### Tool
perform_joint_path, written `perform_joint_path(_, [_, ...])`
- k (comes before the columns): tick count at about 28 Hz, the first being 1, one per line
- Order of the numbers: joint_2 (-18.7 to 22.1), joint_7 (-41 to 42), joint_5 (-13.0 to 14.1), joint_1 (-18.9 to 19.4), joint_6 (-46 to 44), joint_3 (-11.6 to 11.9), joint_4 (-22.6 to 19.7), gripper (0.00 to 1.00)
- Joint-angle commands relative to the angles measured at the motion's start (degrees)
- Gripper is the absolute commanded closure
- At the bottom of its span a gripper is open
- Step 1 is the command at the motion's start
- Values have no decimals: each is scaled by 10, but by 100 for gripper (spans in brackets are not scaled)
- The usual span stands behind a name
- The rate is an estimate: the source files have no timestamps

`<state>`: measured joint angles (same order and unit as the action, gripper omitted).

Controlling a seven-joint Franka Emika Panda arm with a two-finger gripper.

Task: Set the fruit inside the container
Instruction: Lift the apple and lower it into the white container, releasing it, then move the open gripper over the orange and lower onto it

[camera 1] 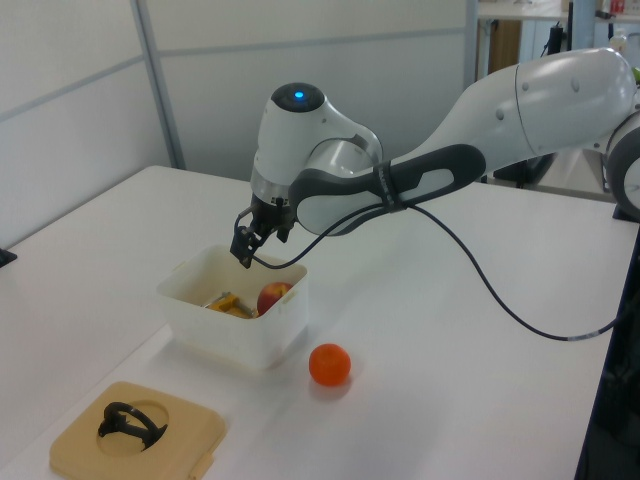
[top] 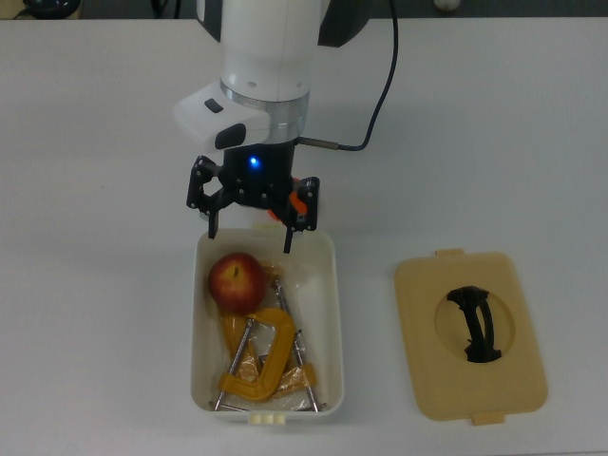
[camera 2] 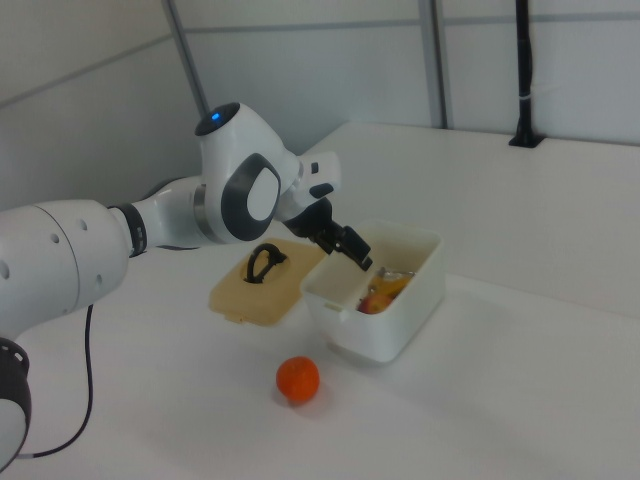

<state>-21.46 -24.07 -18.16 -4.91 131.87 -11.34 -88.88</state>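
Orange (camera 1: 329,364) sits on my desk just outside the tub (camera 1: 232,325), beside my tool (top: 250,226), open and empty

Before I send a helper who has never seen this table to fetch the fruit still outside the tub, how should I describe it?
Find the white tub with the yellow clamps and an apple inside. On the table just outside its short end sits the orange. It is the only plain bright orange ball there.
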Motion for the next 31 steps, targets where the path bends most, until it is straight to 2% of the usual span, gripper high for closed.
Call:
perform_joint_path(1, [33, 26, 4, 3, -100, -25, -16, 0])
perform_joint_path(3, [41, 73, 15, 3, -138, -37, -25, 0])
perform_joint_path(4, [47, 119, 35, 2, -170, -43, -30, 0])
perform_joint_path(7, [52, 182, 69, 2, -212, -43, -31, 0])
perform_joint_path(9, [51, 226, 79, 3, -240, -43, -37, 0])
perform_joint_path(14, [46, 250, 70, 4, -235, -43, -76, 0])
perform_joint_path(17, [35, 254, 52, 5, -221, -44, -96, 0])
perform_joint_path(20, [30, 252, 49, 5, -199, -44, -116, 0])
perform_joint_path(24, [19, 248, 46, 5, -180, -44, -125, 0])
perform_joint_path(28, [-1, 245, 27, 4, -174, -44, -126, 0])
perform_joint_path(31, [-13, 245, 24, 4, -173, -44, -126, 0])
